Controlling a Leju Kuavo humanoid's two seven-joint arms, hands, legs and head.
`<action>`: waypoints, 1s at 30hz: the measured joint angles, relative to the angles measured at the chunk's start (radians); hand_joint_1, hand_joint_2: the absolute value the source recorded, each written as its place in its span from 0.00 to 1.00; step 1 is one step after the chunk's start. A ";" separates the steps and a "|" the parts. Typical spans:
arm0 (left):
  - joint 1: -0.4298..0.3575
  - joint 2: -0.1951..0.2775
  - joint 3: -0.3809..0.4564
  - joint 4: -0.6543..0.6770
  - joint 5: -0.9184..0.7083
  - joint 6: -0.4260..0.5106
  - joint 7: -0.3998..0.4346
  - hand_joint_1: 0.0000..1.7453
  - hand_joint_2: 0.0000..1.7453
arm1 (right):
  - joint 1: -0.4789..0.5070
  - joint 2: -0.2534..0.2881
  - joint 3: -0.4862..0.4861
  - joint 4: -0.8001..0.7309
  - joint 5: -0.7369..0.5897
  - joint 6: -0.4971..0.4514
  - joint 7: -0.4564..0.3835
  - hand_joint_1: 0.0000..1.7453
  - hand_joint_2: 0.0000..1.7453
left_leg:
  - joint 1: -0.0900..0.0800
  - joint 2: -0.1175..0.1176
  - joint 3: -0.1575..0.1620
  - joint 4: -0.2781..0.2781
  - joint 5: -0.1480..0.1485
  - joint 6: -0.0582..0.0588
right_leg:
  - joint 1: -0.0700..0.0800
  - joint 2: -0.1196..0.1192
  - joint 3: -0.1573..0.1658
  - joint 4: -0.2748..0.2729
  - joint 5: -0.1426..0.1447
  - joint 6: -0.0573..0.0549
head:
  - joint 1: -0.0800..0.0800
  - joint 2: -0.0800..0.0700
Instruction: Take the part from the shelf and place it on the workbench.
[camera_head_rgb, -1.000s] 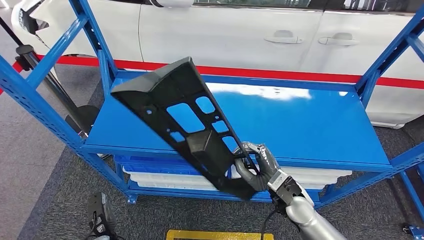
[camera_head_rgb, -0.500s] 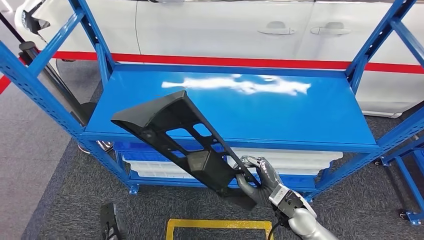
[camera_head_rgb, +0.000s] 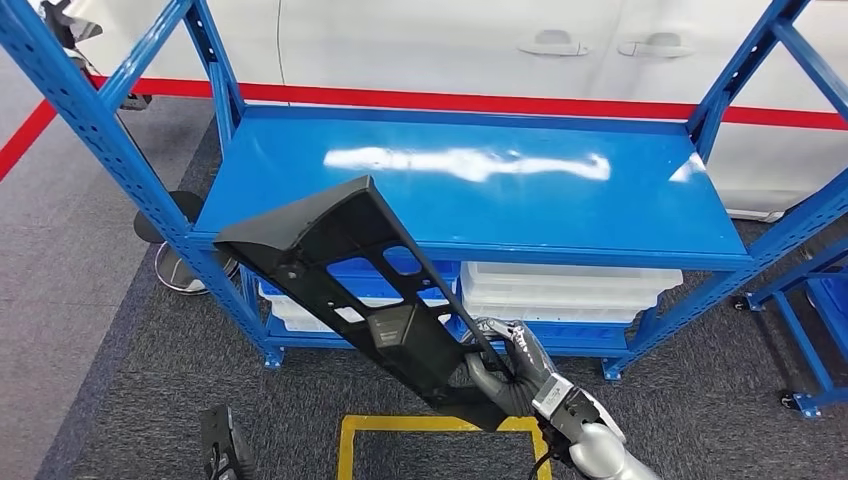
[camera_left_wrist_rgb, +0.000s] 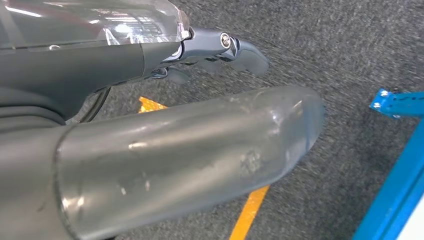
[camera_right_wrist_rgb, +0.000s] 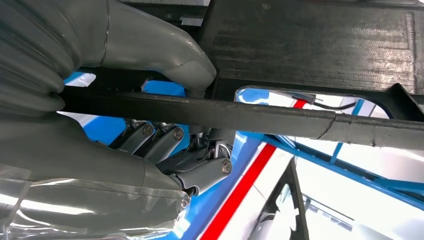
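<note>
Right hand (camera_head_rgb: 505, 365) gripped the long black plastic panel with cut-out windows (camera_head_rgb: 350, 275) at its lower end, held tilted in front of the blue metal shelf (camera_head_rgb: 560, 215). Left hand (camera_left_wrist_rgb: 220, 50) hung over grey carpet, fingers loosely extended, holding nothing.

I see matte black plastic panel part with cut-out windows (camera_head_rgb: 350, 270), blue showing through holes. My grey right hand (camera_head_rgb: 505, 365) with darker fingers, silver forearm behind. Glossy blue metal shelf rack (camera_head_rgb: 480, 200), white glare streak on deck. Translucent white plastic bins (camera_head_rgb: 570, 290) below. White car body (camera_head_rgb: 450, 45) with red stripe (camera_head_rgb: 470, 102). Speckled dark grey carpet floor (camera_head_rgb: 700, 420), yellow tape rectangle (camera_head_rgb: 345, 445). Left hand (camera_left_wrist_rgb: 220, 50) dark grey, glossy grey thumb.
</note>
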 joint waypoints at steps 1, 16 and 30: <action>0.000 0.000 0.000 0.001 -0.002 0.000 0.000 0.00 0.00 | 0.000 0.000 0.000 0.000 0.000 -0.003 0.000 1.00 1.00 | -0.002 0.000 -0.009 0.000 0.009 -0.001 | 0.006 -0.002 0.052 -0.066 0.017 -0.011 | 0.000 0.000; 0.009 0.005 0.000 0.006 -0.026 -0.022 0.025 0.00 0.00 | 0.102 -0.004 -0.050 0.015 0.012 -0.064 -0.007 1.00 1.00 | 0.017 0.004 0.009 0.196 -0.080 -0.082 | 0.007 -0.014 0.027 -0.256 0.141 -0.035 | 0.000 0.000; 0.028 0.017 -0.002 0.007 -0.065 -0.072 0.044 0.00 0.00 | 0.233 0.032 -0.152 0.001 0.051 -0.122 0.002 1.00 1.00 | 0.008 0.028 0.080 -0.022 -0.057 -0.006 | -0.003 0.001 -0.085 0.046 0.015 0.012 | 0.000 0.000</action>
